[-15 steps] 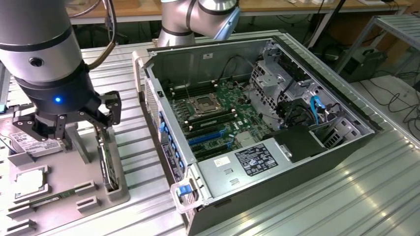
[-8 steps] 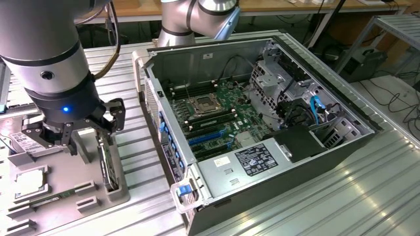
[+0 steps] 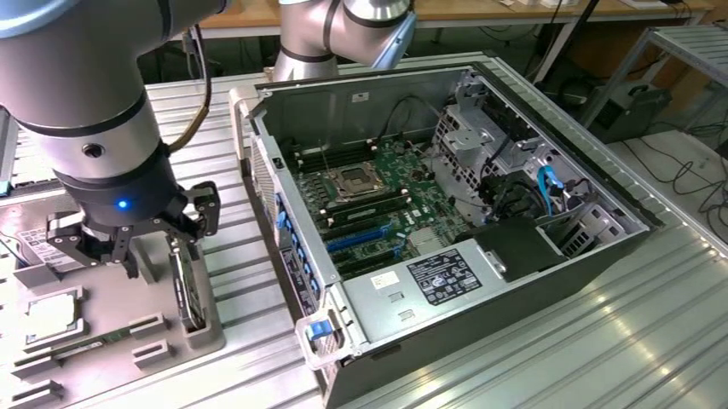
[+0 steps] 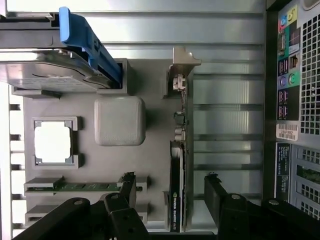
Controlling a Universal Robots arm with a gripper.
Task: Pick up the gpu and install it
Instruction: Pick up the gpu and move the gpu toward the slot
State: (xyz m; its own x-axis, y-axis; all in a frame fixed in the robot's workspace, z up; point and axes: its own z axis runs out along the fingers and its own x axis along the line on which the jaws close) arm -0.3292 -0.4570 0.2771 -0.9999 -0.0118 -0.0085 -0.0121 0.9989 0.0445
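Wrist view: tool (image 4: 170, 178) spread, two fingers (image 4: 128, 189) flanking one upright gpu (image 4: 177, 197) in one tray (image 4: 150, 162).

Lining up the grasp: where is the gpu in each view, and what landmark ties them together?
Exterior view: the gpu stands on edge in the grey tray, at the exterior view's left, just below the claw.
Wrist view: the gpu is edge-on, between the open claw's fingers.
Shared landmark: the square processor in its tray pocket.
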